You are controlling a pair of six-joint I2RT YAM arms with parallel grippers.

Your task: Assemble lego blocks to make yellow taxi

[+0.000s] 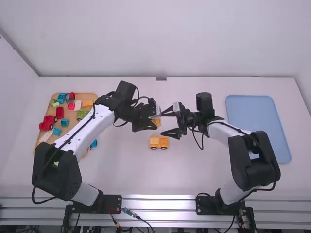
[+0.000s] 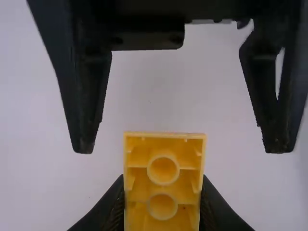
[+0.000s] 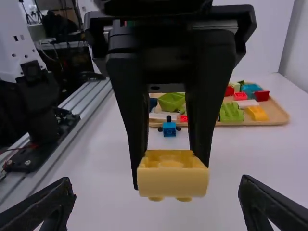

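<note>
In the high view my left gripper (image 1: 153, 121) is near the table's middle, shut on a yellow block (image 1: 157, 122). My right gripper (image 1: 168, 123) faces it from the right, open. The left wrist view has my left gripper (image 2: 162, 208) shut on the block's sides; round studs or sockets show on the yellow block (image 2: 163, 182). In the right wrist view my right gripper (image 3: 157, 198) stands open on both sides of the yellow block (image 3: 173, 182), apart from it. A yellow wheeled car base (image 1: 159, 142) with blocks on top sits on the table just nearer the camera.
At the left, a wooden tray (image 1: 92, 96) holds several red, green, blue, white and orange pieces, partly under my left arm. A small blue piece (image 1: 94, 143) lies by its right edge. A blue tray (image 1: 257, 126) lies at the right, beside my right arm.
</note>
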